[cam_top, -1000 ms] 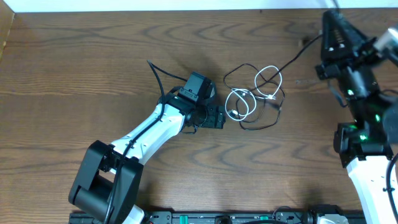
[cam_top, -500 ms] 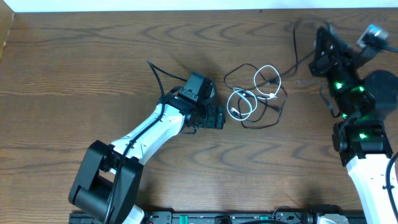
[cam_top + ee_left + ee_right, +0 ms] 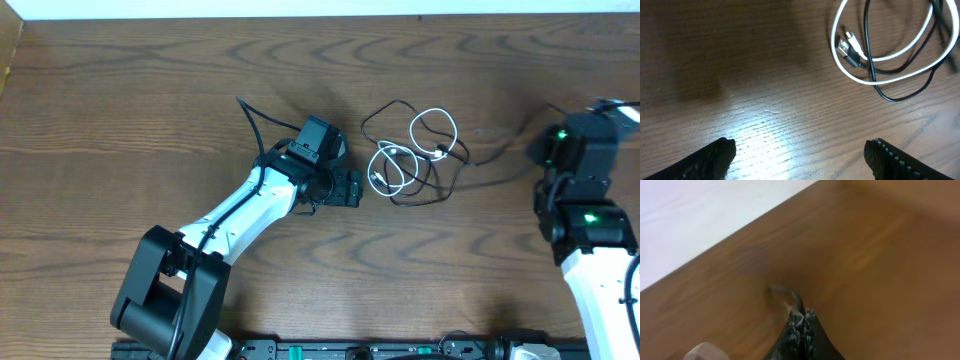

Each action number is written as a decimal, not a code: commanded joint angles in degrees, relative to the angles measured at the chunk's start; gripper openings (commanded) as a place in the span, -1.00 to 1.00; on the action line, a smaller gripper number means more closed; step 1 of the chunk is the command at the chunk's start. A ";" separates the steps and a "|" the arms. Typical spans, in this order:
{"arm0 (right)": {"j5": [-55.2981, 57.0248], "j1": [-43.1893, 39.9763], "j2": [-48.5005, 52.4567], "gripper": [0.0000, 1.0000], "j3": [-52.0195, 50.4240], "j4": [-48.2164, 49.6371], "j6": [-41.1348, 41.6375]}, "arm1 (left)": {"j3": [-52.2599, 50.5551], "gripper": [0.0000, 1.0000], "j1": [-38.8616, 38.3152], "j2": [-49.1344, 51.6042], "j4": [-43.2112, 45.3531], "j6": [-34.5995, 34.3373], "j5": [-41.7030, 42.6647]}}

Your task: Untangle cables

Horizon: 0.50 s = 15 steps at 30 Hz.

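Gaping wide, L gripper [image 3: 801, 152] holds nothing, low over table [image 3: 150, 80], just left of tangle. R gripper [image 3: 800, 330] is pinched tight on black cord [image 3: 900, 98], which runs back to white cord [image 3: 875, 83]; both lie looped together mid-table.

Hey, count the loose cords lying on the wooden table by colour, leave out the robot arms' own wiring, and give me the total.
white cable: 1
black cable: 1
Total: 2
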 commanded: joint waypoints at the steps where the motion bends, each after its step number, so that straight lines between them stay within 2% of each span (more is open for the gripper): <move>1: 9.92 -5.46 -0.13 -0.98 0.37 -0.68 -4.20 | 0.13 0.73 -0.11 -0.22 -0.04 1.18 0.02; 3: 6.67 -8.63 0.13 -0.98 0.37 -0.94 -4.11 | 0.13 0.73 -0.11 -0.22 -0.22 1.18 0.02; 4: 3.87 -9.97 0.35 -0.86 0.37 -0.94 -4.07 | 0.13 0.73 -0.11 -0.22 -0.42 1.18 0.02; 7: -10.10 -12.50 0.98 -0.13 0.35 -1.03 -4.22 | 0.13 0.73 -0.11 -0.22 -0.61 1.18 0.00; 8: -15.28 -12.76 1.14 0.03 0.35 -1.33 -4.90 | 0.13 0.73 -0.11 -0.22 -0.63 1.20 0.00; 11: -27.96 -12.74 2.23 0.10 0.35 -3.34 -6.60 | 0.13 0.73 -0.11 -0.22 -0.66 1.18 0.00; 15: -37.99 -12.07 4.96 -0.02 0.35 -8.85 -6.60 | 0.13 0.73 -0.11 -0.22 -0.66 1.18 0.00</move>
